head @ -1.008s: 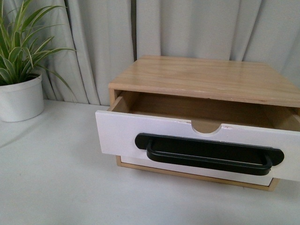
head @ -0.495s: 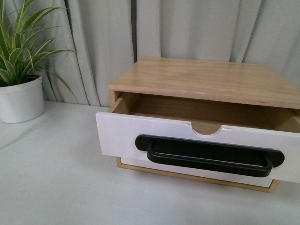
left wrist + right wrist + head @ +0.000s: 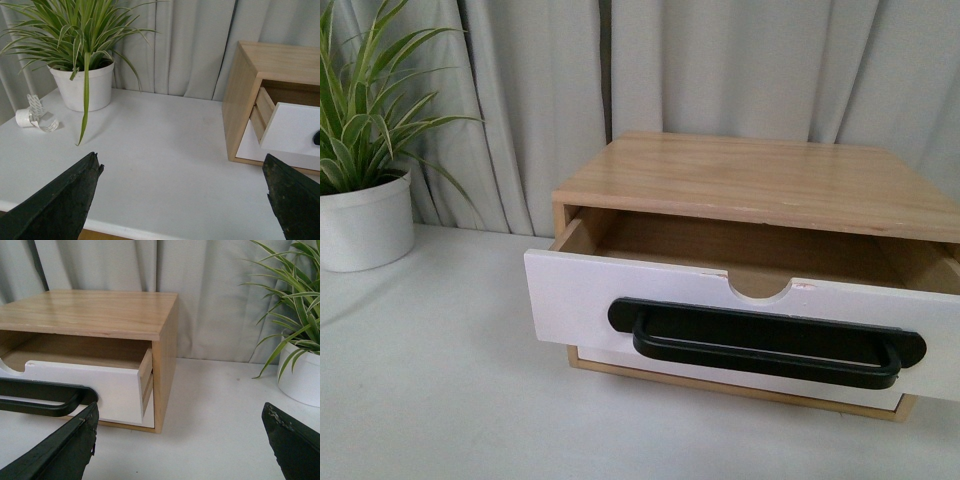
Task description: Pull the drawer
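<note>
drawer open, arms clear

the drawer (image 3: pixel 620 295) stands pulled partway out of the cabinet (image 3: pixel 760 175) on the desk (image 3: pixel 430 390). since a second ago only the view has dipped slightly. left fingers (image 3: pixel 60 205) and right fingers (image 3: pixel 55 450) are spread wide, holding nothing. task judged essentially done.

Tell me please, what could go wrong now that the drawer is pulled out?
The white-fronted drawer with the long black bar handle already stands well out of the light wooden cabinet; pulling more might bring it out completely. The open right gripper hangs near the drawer's corner and could bump it.
</note>
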